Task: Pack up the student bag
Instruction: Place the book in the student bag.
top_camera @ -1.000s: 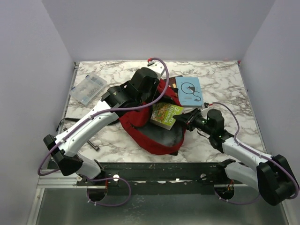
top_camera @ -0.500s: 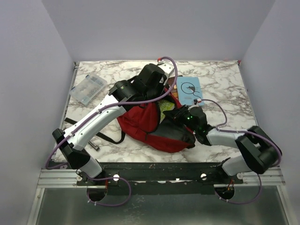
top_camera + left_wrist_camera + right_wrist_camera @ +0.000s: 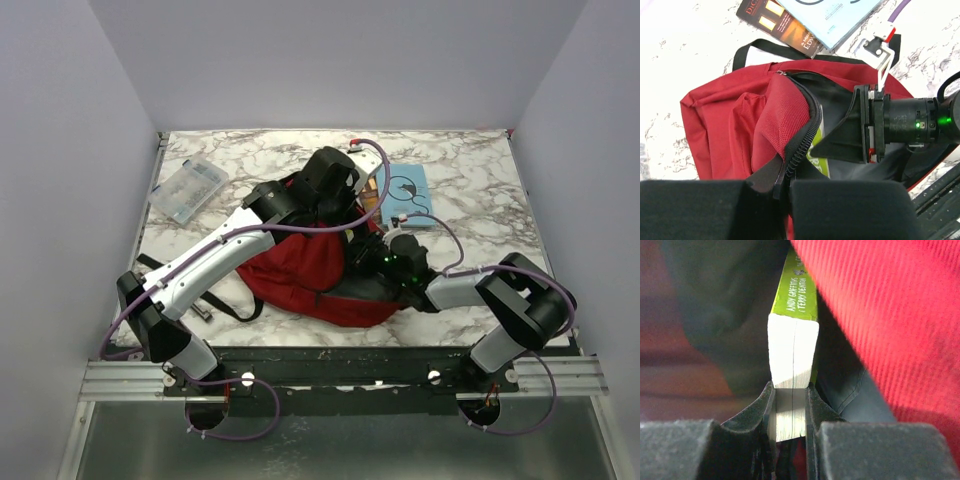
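Note:
The dark red student bag lies open in the middle of the table, also in the left wrist view. My left gripper is shut on the bag's zipper edge and holds the flap up. My right gripper is shut on a green-covered book, gripping its page edge, and reaches inside the bag's mouth under the red fabric. In the top view the right gripper sits at the bag's opening. The book's green cover shows inside the bag.
A light blue book and a dark book under it lie behind the bag at the right. A clear plastic case lies at the far left. Black straps trail on the marble table left of the bag.
My right gripper has carried the green book from above the bag's front down into its opening. My left arm has shifted right and a little lower, still holding the flap.

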You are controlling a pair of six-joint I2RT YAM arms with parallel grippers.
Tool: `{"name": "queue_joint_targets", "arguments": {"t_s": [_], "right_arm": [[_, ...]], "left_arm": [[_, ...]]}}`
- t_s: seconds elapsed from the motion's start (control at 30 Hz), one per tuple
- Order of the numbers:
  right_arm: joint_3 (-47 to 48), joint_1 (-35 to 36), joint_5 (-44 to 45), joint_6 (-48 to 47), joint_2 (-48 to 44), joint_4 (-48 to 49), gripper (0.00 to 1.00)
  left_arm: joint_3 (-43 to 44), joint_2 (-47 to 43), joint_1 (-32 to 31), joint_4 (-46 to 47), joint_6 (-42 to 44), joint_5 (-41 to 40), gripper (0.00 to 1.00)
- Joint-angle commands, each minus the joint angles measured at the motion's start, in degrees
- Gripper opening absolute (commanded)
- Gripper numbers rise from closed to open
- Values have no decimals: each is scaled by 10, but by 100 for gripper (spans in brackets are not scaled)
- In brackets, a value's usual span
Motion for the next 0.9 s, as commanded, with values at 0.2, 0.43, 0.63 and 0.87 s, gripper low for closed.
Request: {"name": "queue_joint_targets", "arguments": {"t_s": [0.2,0.43,0.63,0.87], "right_arm": [[-5,56,-85,-5,-1,63,0],[74,52,-146,-30,165,122,6],[100,21,-138,-146,103,-108,52],[100,-39,-109,-289,-82,-394,71]], "left_arm": [[-74,-41,-5,91,85,-21,0],[-178,-112,-5,166,108,60,0],[-286,-174,-6,248,82,44,0],[-393,-214,-3,294,51,1,0]]}}
